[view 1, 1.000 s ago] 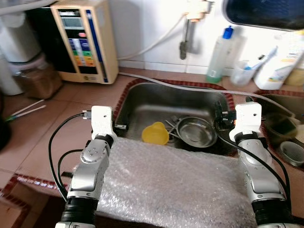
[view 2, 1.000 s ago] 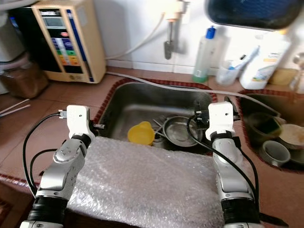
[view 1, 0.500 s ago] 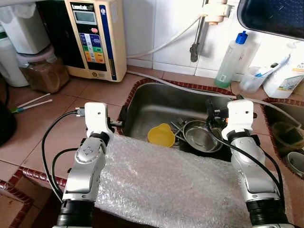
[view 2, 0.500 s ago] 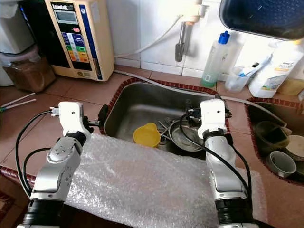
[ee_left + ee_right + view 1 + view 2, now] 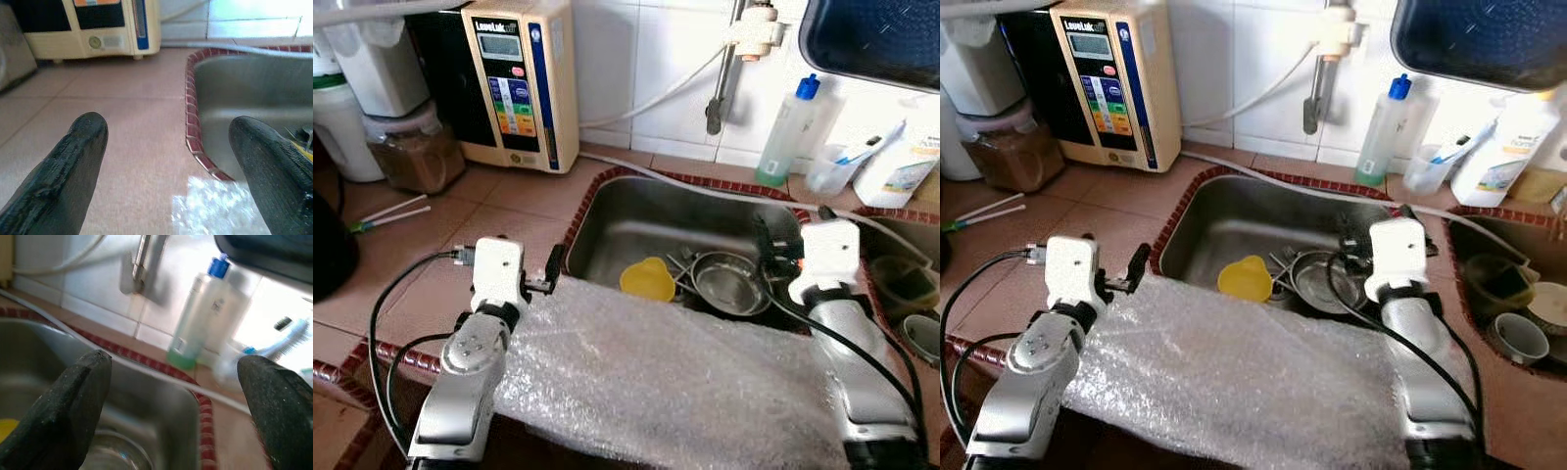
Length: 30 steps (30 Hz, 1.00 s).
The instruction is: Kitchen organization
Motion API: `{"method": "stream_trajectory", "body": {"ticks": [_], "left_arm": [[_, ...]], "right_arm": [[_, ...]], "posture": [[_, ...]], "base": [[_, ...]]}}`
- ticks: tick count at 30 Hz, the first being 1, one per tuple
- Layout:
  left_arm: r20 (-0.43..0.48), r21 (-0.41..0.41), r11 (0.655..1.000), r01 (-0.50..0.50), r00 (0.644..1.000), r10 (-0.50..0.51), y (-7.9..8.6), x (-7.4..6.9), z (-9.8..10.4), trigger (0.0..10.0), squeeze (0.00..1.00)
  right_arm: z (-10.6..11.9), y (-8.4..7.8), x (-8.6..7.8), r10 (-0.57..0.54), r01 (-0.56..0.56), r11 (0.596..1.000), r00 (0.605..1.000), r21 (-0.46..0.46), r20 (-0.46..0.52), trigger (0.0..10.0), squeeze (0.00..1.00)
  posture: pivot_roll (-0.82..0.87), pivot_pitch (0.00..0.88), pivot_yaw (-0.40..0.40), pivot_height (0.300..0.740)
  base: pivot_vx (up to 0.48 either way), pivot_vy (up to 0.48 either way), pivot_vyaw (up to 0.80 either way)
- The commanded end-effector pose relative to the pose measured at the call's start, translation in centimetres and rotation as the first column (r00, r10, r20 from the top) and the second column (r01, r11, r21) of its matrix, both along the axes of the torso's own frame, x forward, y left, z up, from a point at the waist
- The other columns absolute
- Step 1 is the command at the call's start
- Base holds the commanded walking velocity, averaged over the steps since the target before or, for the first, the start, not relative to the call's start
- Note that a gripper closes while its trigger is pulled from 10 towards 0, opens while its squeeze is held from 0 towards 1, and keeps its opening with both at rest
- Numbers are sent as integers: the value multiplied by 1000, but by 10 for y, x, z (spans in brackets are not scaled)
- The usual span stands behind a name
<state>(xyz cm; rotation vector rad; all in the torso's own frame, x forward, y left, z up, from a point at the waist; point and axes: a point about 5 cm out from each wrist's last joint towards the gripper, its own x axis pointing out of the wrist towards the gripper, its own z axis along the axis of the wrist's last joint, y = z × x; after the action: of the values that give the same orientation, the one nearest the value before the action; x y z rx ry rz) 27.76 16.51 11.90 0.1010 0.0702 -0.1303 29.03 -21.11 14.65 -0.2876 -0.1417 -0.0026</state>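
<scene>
Nearest, bubble wrap (image 5: 666, 382) covers the counter (image 5: 431, 264) under both arms. The left gripper (image 5: 171, 161) hovers with jaws spread at the sink's (image 5: 636, 220) near-left rim; the right gripper (image 5: 181, 406), jaws spread, hangs over it. Between and just beyond them lie a yellow cup (image 5: 647, 280) and steel bowl (image 5: 729, 282). Farther, a soap bottle (image 5: 790, 129).

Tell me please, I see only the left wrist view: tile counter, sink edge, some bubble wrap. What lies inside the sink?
Observer: A yellow cup and a steel bowl sit side by side in the sink, with some utensils between them.
Operator: Where is the right gripper?
Observer: The right gripper hovers open above the sink's right side, near the bowl, holding nothing.
Operator: How far does the bubble wrap go?
Observer: The bubble wrap spans the front counter edge, under both arms.
</scene>
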Motion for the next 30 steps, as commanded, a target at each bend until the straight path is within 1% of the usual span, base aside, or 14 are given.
{"method": "stream_trajectory", "body": {"ticks": [1,3,7,9,11,15,18,22,28,30], "left_arm": [[18,15,1000,6,1000,-7,0,-1,6,10000,0],[19,17,1000,14,1000,-14,-1,-2,6,10000,0],[22,17,1000,22,999,-23,-4,-1,7,10000,0],[23,17,1000,26,999,-26,-5,0,7,10000,0],[25,19,999,30,999,-30,-6,2,8,10000,0],[25,16,999,32,999,-32,-8,4,8,10000,0],[33,11,999,36,999,-36,-10,9,12,10000,0],[32,10,999,34,999,-34,-10,9,12,10000,0],[20,1,1000,18,1000,-18,-7,9,9,10000,0],[20,0,1000,16,1000,-16,-7,9,9,10000,0]], "right_arm": [[5,-6,-5,6,-6,1000,1000,-13,9,10000,1000],[4,-9,-8,11,-11,1000,1000,-24,-4,10000,1000],[4,-7,-8,17,-17,1000,1000,-19,-4,10000,1000],[5,-3,-8,22,-22,1000,1000,-12,-4,10000,1000],[5,4,-6,29,-29,1000,1000,9,3,10000,1000],[5,8,-3,26,-26,999,1000,25,8,10000,1000],[8,18,2,43,-44,998,999,41,23,10000,1000],[8,17,2,47,-48,998,999,37,21,10000,1000],[12,3,5,7,-7,999,1000,35,21,10000,1000],[13,2,6,5,-5,999,1000,33,22,10000,1000]], "posture": [[9,0,23,740],[10,0,23,740],[10,0,25,740],[9,0,27,740],[10,0,31,740],[14,0,34,740],[11,0,38,740],[6,0,38,740],[3,0,35,740],[4,0,35,740]], "base": [[0,0,0],[0,0,0],[0,0,0],[0,0,0],[0,0,0],[0,0,0],[0,0,0],[0,0,0],[0,0,0],[0,0,0]]}}
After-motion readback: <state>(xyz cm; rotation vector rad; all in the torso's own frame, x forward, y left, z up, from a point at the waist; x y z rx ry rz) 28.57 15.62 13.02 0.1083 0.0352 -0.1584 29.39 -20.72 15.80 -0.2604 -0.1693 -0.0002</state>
